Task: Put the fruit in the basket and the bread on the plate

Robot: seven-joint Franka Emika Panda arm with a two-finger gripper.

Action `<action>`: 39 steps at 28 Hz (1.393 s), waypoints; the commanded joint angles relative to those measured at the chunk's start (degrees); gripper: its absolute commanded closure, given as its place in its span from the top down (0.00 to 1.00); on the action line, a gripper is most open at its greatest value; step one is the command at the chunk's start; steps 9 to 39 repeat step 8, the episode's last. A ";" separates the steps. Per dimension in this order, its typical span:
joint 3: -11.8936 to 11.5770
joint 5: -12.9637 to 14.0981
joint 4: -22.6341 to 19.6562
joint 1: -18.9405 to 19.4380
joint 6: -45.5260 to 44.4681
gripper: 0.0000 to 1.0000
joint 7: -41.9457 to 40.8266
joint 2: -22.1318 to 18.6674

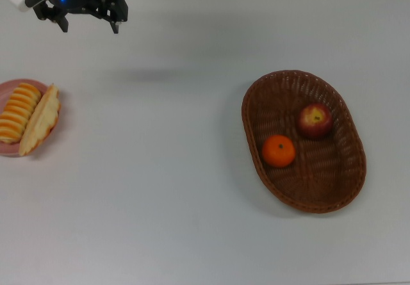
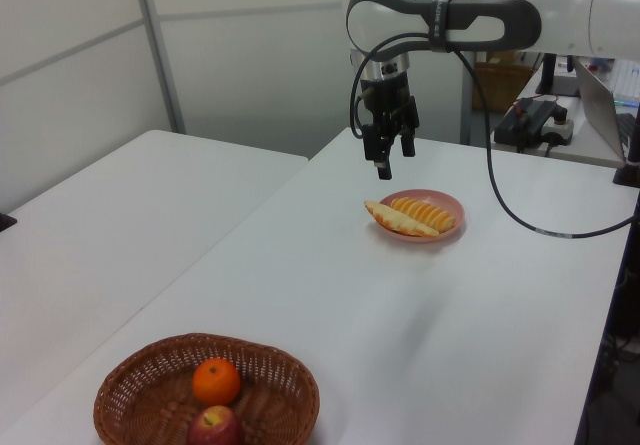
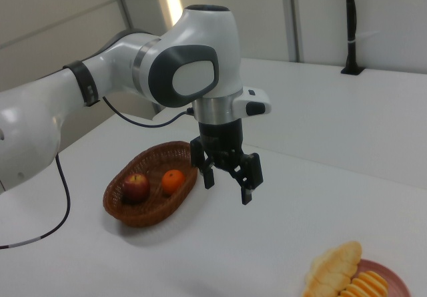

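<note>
White table (image 1: 192,189), pale panelled walls (image 2: 250,55) behind; claw (image 3: 227,182) spread, empty

Apple (image 1: 314,120), mandarin (image 1: 278,150) in wicker basket (image 1: 346,182); 2 breads (image 1: 29,115) on pink plate (image 1: 8,149).

The top view looks straight down on the white table (image 1: 160,170). The left view faces along it from the basket (image 2: 205,390) end, while the right view looks back from near the plate (image 3: 383,283); all three share both.
</note>
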 commanded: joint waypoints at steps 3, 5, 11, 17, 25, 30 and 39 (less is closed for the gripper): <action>-0.41 -0.63 -0.89 0.39 -0.82 1.00 -0.27 -0.74; -0.41 -0.63 -0.89 0.30 -0.82 1.00 -0.62 -0.74; -0.50 -0.63 -0.89 0.30 -0.82 1.00 -1.24 -0.74; -0.50 -0.63 -0.89 0.30 -0.82 1.00 -1.24 -0.74; -0.50 -0.63 -0.89 0.30 -0.82 1.00 -1.24 -0.74; -0.50 -0.63 -0.89 0.30 -0.82 1.00 -1.24 -0.74; -0.50 -0.63 -0.89 0.30 -0.82 1.00 -1.24 -0.74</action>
